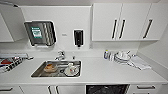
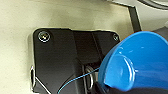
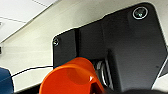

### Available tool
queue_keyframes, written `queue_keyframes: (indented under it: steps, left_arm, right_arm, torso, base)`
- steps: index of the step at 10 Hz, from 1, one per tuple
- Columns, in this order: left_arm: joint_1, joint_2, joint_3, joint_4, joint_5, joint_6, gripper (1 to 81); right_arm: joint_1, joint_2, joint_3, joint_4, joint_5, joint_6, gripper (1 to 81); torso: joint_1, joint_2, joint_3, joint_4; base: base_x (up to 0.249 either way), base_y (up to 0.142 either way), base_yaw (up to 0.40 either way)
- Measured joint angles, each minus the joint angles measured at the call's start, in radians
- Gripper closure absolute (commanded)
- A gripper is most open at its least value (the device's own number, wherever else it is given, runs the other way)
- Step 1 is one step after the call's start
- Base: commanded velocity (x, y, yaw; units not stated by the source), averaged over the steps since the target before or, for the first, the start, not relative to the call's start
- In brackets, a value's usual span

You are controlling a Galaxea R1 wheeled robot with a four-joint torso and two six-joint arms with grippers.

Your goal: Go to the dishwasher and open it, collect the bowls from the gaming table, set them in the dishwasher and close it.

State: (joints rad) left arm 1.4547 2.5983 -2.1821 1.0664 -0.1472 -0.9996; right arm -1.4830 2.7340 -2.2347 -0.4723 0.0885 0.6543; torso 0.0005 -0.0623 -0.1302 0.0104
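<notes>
Left gripper's hold on the glossy blue round bowl at its 3 o'clock, and right gripper's on the glossy orange round bowl at its 6 o'clock, cannot be told.

Kitchen: sink, cabinets.

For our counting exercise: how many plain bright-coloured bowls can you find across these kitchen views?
2. A shiny blue plastic bowl sits at the left wrist camera; a bright orange plastic bowl at the right wrist camera. Others may be hidden among the crockery in the steel sink.
</notes>
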Motion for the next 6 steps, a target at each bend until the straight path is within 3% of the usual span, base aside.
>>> queue_keyframes:
  steps: [3,6]
  left_arm:
    - [-0.002,-0.002,0.000,0.000,-0.010,0.000,81.1]
    - [-0.014,-0.033,0.004,0.000,-0.107,-0.004,81.1]
  right_arm:
    - [-0.012,-0.008,0.002,-0.003,0.012,0.000,81.1]
    - [-0.021,-0.011,0.004,-0.004,0.019,0.000,81.1]
  torso:
    - [0.000,0.000,0.000,0.000]
    - [-0.001,0.000,-0.047,0.000]
  base:
    - [0.000,0.000,0.000]
    - [0.000,0.000,0.000]
